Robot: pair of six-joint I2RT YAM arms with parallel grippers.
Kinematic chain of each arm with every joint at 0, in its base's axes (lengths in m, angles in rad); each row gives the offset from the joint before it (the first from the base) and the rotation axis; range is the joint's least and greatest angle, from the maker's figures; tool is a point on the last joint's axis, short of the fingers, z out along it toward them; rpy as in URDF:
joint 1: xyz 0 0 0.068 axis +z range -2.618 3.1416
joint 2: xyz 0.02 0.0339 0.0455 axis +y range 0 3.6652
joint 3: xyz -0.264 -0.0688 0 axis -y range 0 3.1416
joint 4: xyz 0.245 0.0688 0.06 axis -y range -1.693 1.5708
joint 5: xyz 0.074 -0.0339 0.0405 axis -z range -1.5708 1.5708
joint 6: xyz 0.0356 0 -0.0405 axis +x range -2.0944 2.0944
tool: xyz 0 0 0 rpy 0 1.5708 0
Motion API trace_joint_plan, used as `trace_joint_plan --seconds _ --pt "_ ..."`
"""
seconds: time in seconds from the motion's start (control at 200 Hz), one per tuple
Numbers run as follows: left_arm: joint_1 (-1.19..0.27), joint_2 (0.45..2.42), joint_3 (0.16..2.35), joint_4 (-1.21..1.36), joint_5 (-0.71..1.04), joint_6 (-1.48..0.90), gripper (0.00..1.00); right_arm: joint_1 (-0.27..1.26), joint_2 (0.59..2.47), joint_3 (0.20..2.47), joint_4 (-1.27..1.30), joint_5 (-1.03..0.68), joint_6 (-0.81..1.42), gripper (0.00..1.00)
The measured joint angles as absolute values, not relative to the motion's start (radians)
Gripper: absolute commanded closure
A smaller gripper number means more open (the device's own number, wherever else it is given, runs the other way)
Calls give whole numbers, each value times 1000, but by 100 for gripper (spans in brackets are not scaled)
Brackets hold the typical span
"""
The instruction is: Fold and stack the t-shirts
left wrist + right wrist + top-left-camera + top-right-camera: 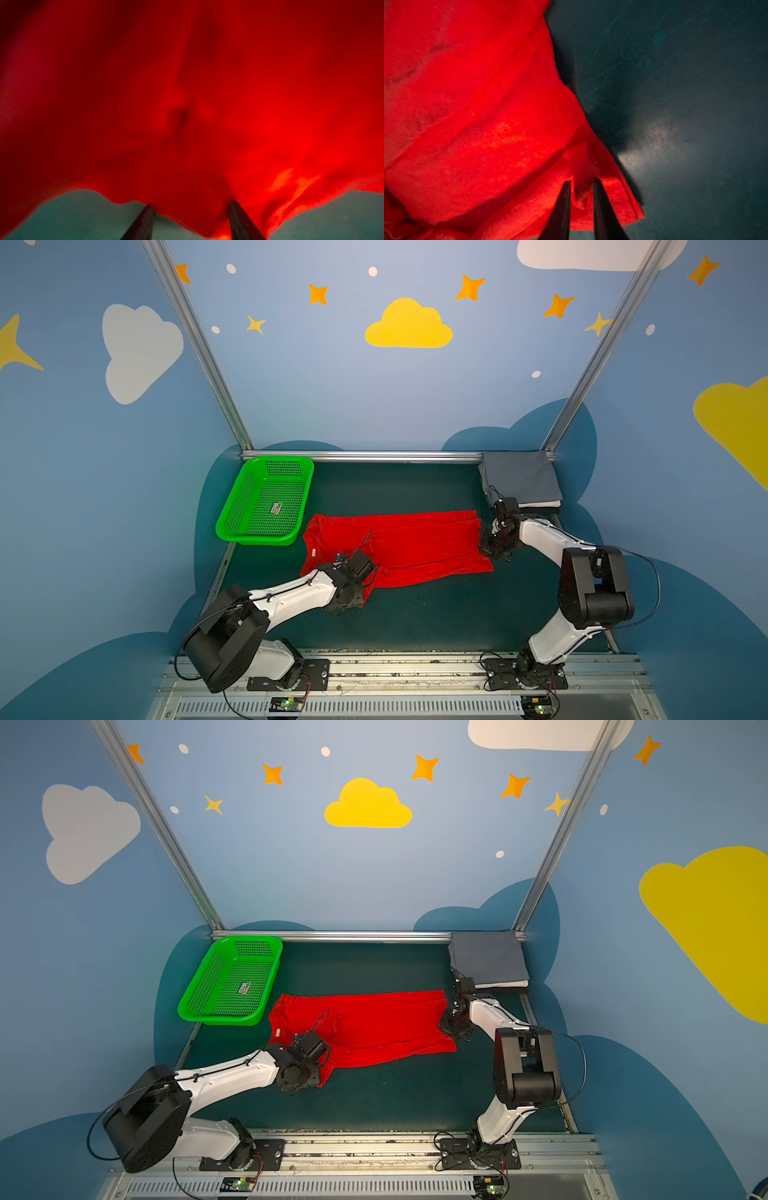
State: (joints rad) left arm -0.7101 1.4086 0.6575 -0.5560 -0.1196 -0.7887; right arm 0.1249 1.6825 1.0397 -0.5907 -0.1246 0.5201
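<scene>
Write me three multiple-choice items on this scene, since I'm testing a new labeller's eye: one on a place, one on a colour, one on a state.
1. The green basket stands:
A) at the table's far left
B) at its near right
C) at its middle
2. The top shirt of the folded stack is:
A) white
B) grey
C) black
3. The red t-shirt is:
A) in the basket
B) folded square on the stack
C) stretched out on the table

Key: A, it sits at the far left in both top views; B, grey cloth covers the pile; C, it lies long across the table's middle.
</scene>
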Motion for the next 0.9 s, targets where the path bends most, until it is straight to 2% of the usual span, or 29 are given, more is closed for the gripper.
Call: trace_joint_plan --seconds 0.105,0.17,0.245,0.566,0.756,0.901 --pt "-710 1429 672 -543 -124 -787 76 124 1682 1040 -590 -131 521 88" --pt "-710 1439 682 -534 -123 -793 89 123 1682 1039 -589 -135 521 100" --pt "-712 1447 694 -523 -115 -796 96 121 1682 1039 -587 -139 522 100" --pt "-703 1367 718 -614 -114 -796 96 121 1681 1037 -587 -140 520 100" --pt "-610 1251 777 -643 -97 -773 96 121 1679 1037 -587 -140 520 100" --pt "-544 1256 810 -654 -86 -740 96 121 1679 1037 -587 -140 521 100"
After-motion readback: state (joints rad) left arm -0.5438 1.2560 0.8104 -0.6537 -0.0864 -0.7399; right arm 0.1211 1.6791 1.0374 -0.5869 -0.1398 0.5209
